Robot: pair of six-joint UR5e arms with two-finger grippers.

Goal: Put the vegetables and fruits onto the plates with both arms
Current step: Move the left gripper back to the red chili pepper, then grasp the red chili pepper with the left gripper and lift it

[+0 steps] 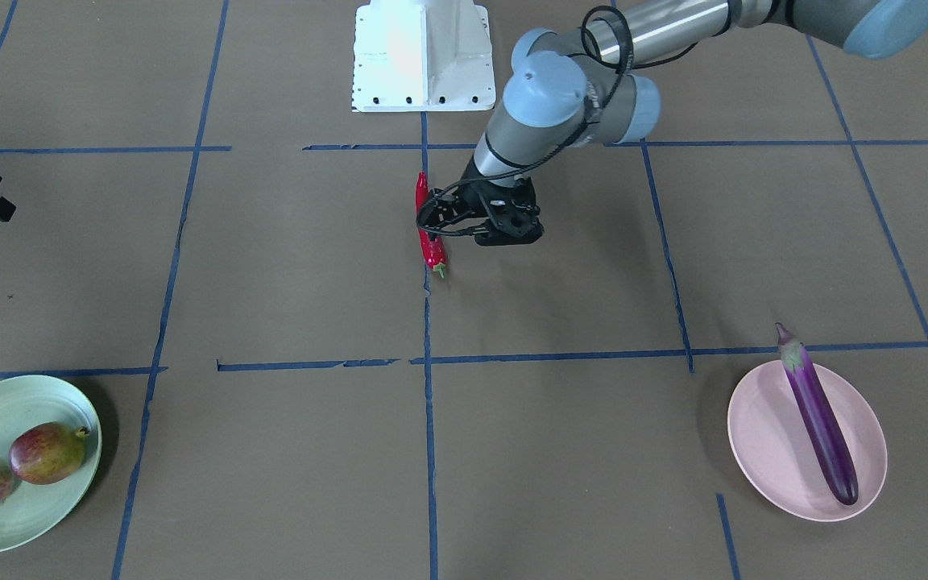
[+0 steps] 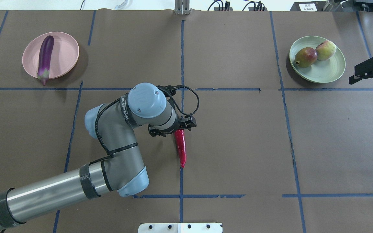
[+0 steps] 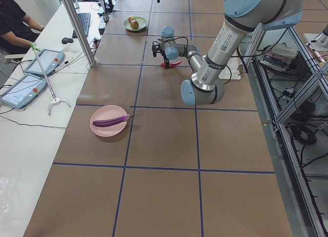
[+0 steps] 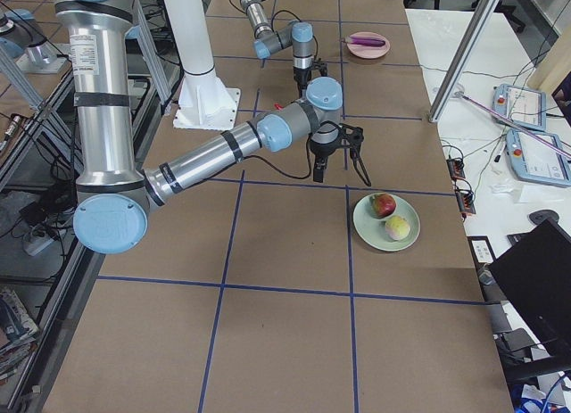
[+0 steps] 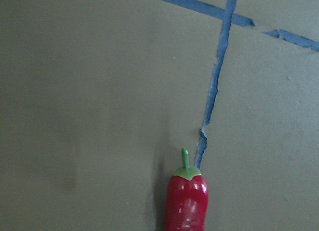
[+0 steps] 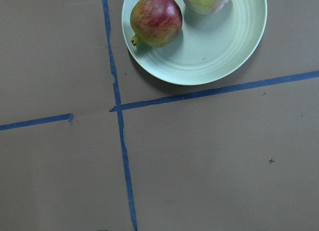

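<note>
The red chili pepper (image 1: 429, 234) lies on the table's centre tape line, stem end away from the robot. My left gripper (image 1: 508, 234) hovers just over its stem end (image 2: 173, 130) and looks open and empty. The left wrist view shows the chili (image 5: 187, 203) on the paper with no fingers around it. The purple eggplant (image 1: 818, 419) lies on the pink plate (image 1: 754, 435). The dark red fruit (image 2: 306, 56) and the pale green-pink fruit (image 2: 326, 50) sit on the mint green plate (image 2: 329, 71). My right gripper (image 2: 369, 77) is open and empty, above the table beside that plate.
The white pedestal base (image 1: 424, 56) stands at the robot's edge of the table. Blue tape lines (image 2: 181, 58) divide the brown table cover. A side desk with tablets (image 3: 43, 63) and a metal post (image 3: 77, 27) runs along the far side.
</note>
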